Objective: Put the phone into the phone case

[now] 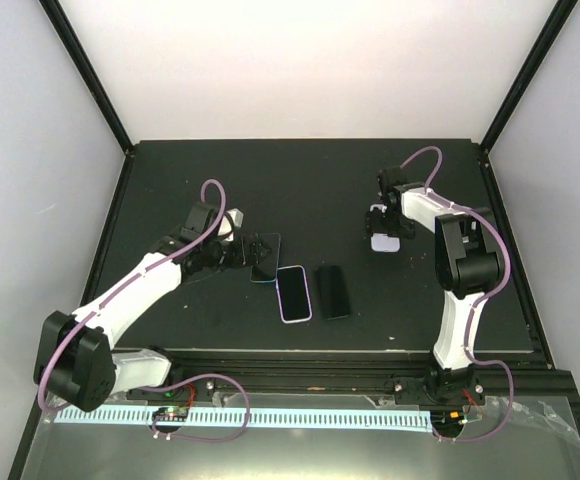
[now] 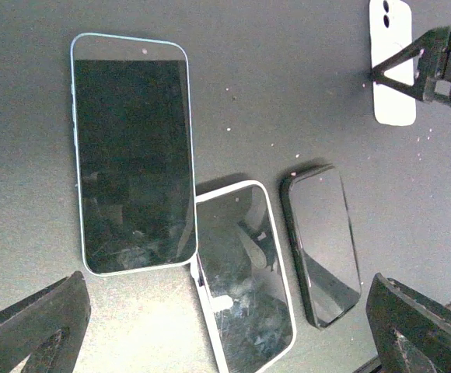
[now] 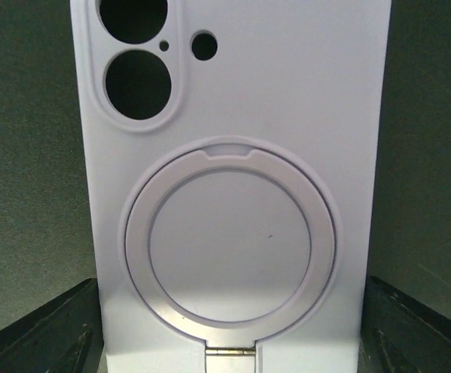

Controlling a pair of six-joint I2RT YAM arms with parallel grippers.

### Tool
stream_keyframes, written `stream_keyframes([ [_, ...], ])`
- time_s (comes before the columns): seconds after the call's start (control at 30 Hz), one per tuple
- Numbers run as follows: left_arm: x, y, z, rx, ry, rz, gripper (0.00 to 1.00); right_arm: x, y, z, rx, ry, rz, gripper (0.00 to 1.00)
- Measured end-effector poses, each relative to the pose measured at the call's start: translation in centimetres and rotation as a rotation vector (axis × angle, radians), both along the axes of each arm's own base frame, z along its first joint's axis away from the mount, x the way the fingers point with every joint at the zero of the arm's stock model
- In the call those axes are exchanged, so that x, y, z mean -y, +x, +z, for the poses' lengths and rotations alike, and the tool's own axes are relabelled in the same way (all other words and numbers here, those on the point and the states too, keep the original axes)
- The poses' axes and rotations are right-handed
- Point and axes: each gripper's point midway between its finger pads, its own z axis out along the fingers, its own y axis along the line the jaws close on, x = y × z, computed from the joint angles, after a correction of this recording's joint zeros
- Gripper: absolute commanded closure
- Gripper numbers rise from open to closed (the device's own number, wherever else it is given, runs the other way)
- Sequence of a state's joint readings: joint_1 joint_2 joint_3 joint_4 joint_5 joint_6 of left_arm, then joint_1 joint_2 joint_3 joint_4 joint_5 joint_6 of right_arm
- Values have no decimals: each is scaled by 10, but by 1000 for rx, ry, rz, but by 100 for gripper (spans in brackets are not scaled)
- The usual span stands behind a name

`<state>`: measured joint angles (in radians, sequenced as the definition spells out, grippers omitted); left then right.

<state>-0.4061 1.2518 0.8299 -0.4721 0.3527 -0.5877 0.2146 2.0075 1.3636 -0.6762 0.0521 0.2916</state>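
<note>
Black desk (image 1: 300, 180), boxed in by white walls (image 1: 300, 70), carries three phones and one white phone case (image 1: 383, 242). From the near left, the left arm (image 1: 140, 285) stretches to the middle, where the left jaws hang spread wide above a blue-rimmed phone (image 2: 132, 155) lying screen up. Their fingers (image 2: 35, 330) show at the lower corners of the left wrist view and touch nothing. A pale-rimmed phone (image 2: 245, 276) lies corner to corner with the blue one, touching or nearly so. A black phone (image 2: 323, 245) sits just beside it across a narrow gap.

Well to the right of the phones, the phone case lies flat with its back up, under the end of the right arm (image 1: 460, 250). Camera cut-outs and a round ring (image 3: 232, 233) fill the right wrist view. The right jaws stand apart, one finger (image 3: 43, 330) at each side of the case's middle. Whether they touch its edges cannot be told.
</note>
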Motion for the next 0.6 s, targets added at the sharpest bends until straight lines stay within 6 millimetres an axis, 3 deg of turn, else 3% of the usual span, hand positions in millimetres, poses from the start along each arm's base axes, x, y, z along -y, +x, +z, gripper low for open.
stream_keyframes([
  [0.23,-8,3,8,22,-20,13,1,-1,-2,0,-2,-10,6,23],
  [0.37,-7,-3,6,12,-40,-5,3,-7,-18,6,-8,7,25,24],
  [0.47,-4,-9,9,18,-67,-23,6,-18,-29,27,30,52,54,24],
  [0.6,2,-16,29,66,-138,-55,10,-43,-37,75,154,161,119,25],
])
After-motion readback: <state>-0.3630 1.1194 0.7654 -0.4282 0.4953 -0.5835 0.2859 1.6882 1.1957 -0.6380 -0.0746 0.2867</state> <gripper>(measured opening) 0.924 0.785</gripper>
